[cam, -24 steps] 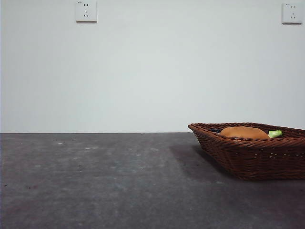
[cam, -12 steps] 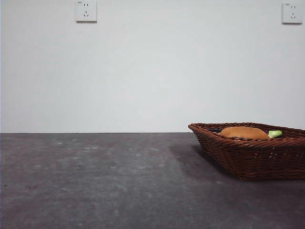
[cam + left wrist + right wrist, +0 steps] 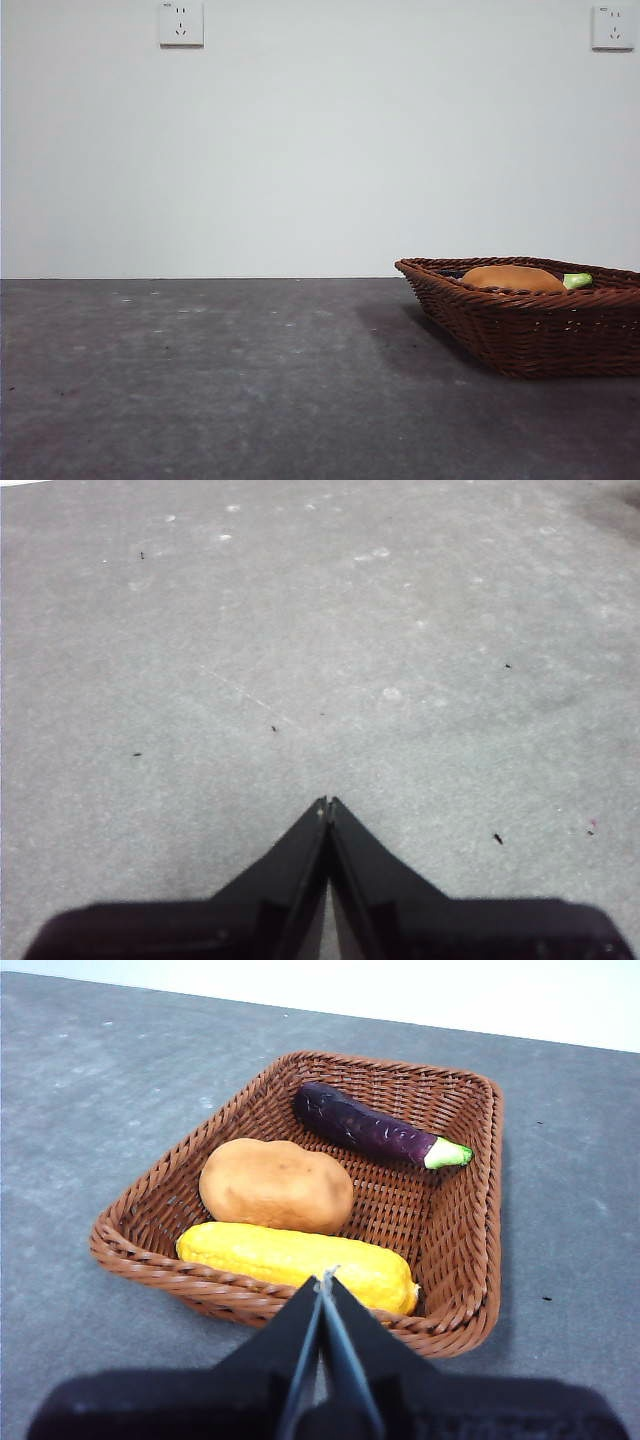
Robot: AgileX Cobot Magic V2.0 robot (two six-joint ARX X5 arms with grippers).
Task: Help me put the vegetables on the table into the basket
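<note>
The wicker basket (image 3: 470, 1210) stands on the dark grey table (image 3: 90, 1110). In the right wrist view it holds the yellow corn cob (image 3: 300, 1260), the orange-brown tuber (image 3: 275, 1185) and the purple eggplant (image 3: 365, 1127). In the front view the basket (image 3: 530, 330) is at the right, with the tuber (image 3: 512, 278) and the eggplant's green tip (image 3: 577, 281) above its rim. My right gripper (image 3: 326, 1280) is shut and empty, short of the basket's near rim. My left gripper (image 3: 328, 805) is shut and empty over bare table (image 3: 300, 630).
Two wall sockets (image 3: 181, 22) (image 3: 613, 27) are on the white wall behind the table. The table (image 3: 200, 380) stretches left of the basket.
</note>
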